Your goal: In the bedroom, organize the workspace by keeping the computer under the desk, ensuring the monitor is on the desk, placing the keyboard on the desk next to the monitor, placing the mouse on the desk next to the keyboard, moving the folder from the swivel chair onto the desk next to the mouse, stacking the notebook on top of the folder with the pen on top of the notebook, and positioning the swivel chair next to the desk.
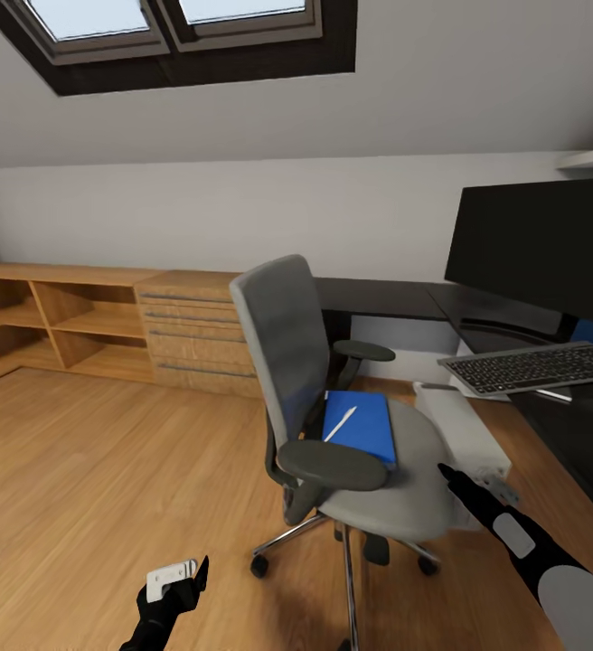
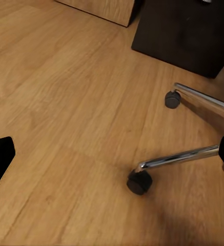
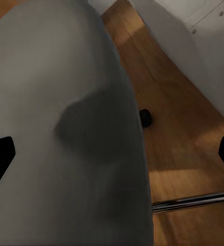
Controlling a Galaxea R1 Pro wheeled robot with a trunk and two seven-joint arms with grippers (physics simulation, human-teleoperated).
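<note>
1. The swivel chair (image 1: 351, 425) is standing on the wooden floor (image 1: 89, 470) in mid-frame of the head view, its backrest turned toward the low wooden shelving (image 1: 80, 325) and its seat facing the desk (image 1: 568, 425).
2. The blue folder (image 1: 366, 425) is lying flat on the chair seat, and the pen (image 1: 340, 424) is resting on top of the folder, slanted across it.
3. The monitor (image 1: 541, 249) is standing on the black surface at the right of the head view; the keyboard (image 1: 536, 367) is sitting in front of it, with its near end overhanging the surface edge.
4. The computer (image 1: 464, 429) is lying as a light grey box on the floor between the chair and the desk, just beside the seat.
5. The left gripper (image 1: 177, 583) is hanging low over the bare floor, well apart from the chair; its jaws are standing wide apart and holding nothing. The left wrist view is showing a chrome base leg and a caster (image 2: 139, 182) beneath it.
6. The right gripper (image 1: 455, 479) is reaching toward the front edge of the seat, close beside the computer; the right wrist view is showing its dark fingertips (image 3: 0, 156) spread wide over the grey seat, gripping nothing.
</note>
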